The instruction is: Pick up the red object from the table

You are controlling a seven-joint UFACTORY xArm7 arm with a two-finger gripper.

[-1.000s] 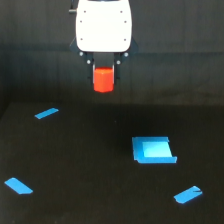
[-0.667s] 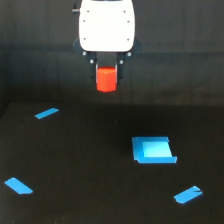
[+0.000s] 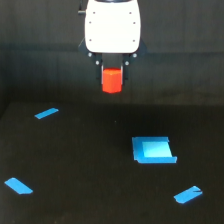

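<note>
The red object (image 3: 111,80) is a small orange-red block held between the dark fingers of my gripper (image 3: 112,82), below the white gripper body (image 3: 112,26). The gripper is shut on it and holds it well above the black table (image 3: 90,165), near the top centre of the exterior view. The upper part of the block is hidden between the fingers.
A flat blue square piece (image 3: 153,149) lies on the table toward the exterior view's right. Blue tape strips lie at the left (image 3: 46,113), lower left (image 3: 18,185) and lower right (image 3: 187,194).
The gripper with the red object has shifted a little toward the exterior view's right. The block stays in the grip.
</note>
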